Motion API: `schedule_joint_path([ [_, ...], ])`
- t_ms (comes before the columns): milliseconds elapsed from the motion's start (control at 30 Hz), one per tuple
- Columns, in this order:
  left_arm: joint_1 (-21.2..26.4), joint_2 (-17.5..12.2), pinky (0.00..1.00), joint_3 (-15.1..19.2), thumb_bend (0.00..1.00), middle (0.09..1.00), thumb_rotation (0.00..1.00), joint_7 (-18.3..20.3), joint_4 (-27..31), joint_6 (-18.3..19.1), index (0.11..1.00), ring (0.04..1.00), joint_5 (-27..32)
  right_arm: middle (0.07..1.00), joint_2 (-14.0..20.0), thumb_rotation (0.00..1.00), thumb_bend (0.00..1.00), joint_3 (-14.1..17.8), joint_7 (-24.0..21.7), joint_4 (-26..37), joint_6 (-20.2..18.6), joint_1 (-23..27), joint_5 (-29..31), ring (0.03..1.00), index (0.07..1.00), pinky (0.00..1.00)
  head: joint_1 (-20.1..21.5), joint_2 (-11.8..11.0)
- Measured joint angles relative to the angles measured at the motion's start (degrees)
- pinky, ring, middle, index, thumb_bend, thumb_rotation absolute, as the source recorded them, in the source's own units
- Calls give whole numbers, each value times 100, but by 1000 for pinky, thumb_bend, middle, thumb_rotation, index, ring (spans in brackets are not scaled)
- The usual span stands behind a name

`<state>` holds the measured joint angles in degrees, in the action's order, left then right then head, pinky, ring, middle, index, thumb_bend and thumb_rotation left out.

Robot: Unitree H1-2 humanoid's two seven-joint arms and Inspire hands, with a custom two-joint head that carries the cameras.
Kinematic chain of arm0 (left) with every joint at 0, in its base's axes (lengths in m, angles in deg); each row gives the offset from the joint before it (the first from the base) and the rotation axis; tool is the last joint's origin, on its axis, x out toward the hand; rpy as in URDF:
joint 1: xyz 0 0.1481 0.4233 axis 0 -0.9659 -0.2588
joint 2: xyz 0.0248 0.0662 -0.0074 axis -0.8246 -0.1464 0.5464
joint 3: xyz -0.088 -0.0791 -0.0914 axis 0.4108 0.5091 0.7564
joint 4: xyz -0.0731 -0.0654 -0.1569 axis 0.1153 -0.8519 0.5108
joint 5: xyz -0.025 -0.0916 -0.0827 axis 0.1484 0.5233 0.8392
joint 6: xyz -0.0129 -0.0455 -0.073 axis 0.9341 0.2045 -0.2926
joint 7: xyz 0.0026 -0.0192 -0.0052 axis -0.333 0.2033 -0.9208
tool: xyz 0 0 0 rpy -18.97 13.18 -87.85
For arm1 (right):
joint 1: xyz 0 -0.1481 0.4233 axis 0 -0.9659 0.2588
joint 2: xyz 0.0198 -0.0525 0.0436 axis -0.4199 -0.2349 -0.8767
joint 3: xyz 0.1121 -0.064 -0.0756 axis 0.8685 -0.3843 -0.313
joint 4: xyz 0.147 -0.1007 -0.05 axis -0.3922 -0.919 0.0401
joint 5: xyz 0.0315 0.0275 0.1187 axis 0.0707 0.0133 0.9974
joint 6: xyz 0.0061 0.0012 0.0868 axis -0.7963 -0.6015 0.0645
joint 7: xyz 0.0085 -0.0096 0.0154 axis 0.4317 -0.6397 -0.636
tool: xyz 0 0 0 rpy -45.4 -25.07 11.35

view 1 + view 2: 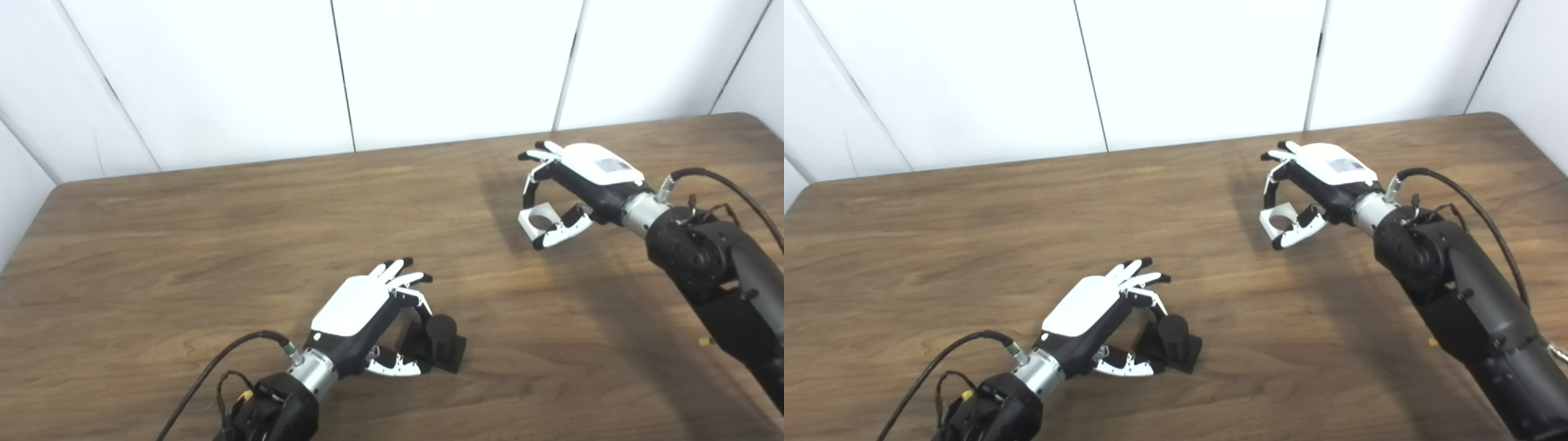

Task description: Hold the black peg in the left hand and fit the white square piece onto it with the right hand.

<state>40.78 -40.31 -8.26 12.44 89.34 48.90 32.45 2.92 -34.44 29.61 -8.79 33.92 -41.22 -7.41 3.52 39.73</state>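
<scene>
The black peg [441, 334], a short cylinder on a square black base, stands on the wooden table [184, 257] near the front middle. My left hand [361, 309] lies just left of it, with thumb and forefinger pinched on the base and the other fingers stretched out. My right hand [588, 177] is raised over the right half of the table, far to the right of and beyond the peg. It holds the white square piece [539, 222], which has a round hole, between thumb and fingers.
White wall panels [429, 67] stand behind the table's far edge. Cables loop off both wrists. The right forearm [723, 275] stretches across the table's right side.
</scene>
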Motion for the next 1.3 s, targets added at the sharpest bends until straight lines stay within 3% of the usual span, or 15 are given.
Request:
schedule_joint_path([
  [167, 0, 10, 1000, 1, 524, 902, 70, 0, -3, 7, 491, 1000, 0, 938, 3, 164, 510, 36, -309, 681, -46, -214, 38, 1000, 497, 943, 0, 0],
  [433, 2, 24, 1000, -2, 524, 899, 69, -8, -15, 10, 491, 1000, -1, 939, -7, 166, 509, 87, -1120, 1894, -478, -266, 132, 1000, 497, 950, -26, 0],
  [667, 1, 42, 1000, -6, 524, 899, 70, -34, -34, 6, 491, 1000, -8, 928, -62, 166, 510, 90, -1552, 2643, -670, -318, 216, 1000, 497, 949, -35, 18],
  [967, 4, 51, 1000, -15, 524, 902, 71, -38, -40, 13, 491, 1000, -32, 928, -203, 164, 509, 99, -1993, 3404, -978, -342, 290, 1000, 497, 950, -44, 18],
  [1300, 8, 61, 1000, -22, 524, 897, 71, -82, -67, 9, 491, 1000, -39, 924, -413, 164, 510, 53, -2305, 3827, -1195, -323, 435, 1000, 497, 938, -62, 44],
])
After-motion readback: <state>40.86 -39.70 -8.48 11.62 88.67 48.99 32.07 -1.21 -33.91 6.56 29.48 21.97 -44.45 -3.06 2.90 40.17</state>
